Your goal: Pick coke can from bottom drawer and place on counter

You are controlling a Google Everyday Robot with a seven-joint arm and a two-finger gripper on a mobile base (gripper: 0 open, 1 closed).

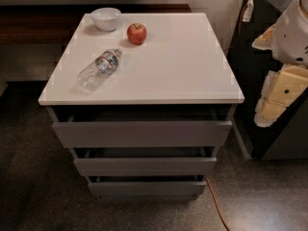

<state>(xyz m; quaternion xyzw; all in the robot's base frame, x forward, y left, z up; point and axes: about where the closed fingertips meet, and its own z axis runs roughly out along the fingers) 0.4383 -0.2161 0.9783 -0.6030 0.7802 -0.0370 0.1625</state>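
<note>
White surface [183,66]. Grey bottom drawer [147,189] (upper drawers [142,134] same grey). Red apple [137,33], yellowish patch. White bowl [106,18]. Clear bottle [100,70], blue-green label. Cream-yellow tool [278,100] at right edge, off the surface. Dark speckled floor [38,191], orange cable [217,207].

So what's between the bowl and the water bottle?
Camera view: only bare counter between bowl and water bottle; the hand sits at the right edge.
</note>
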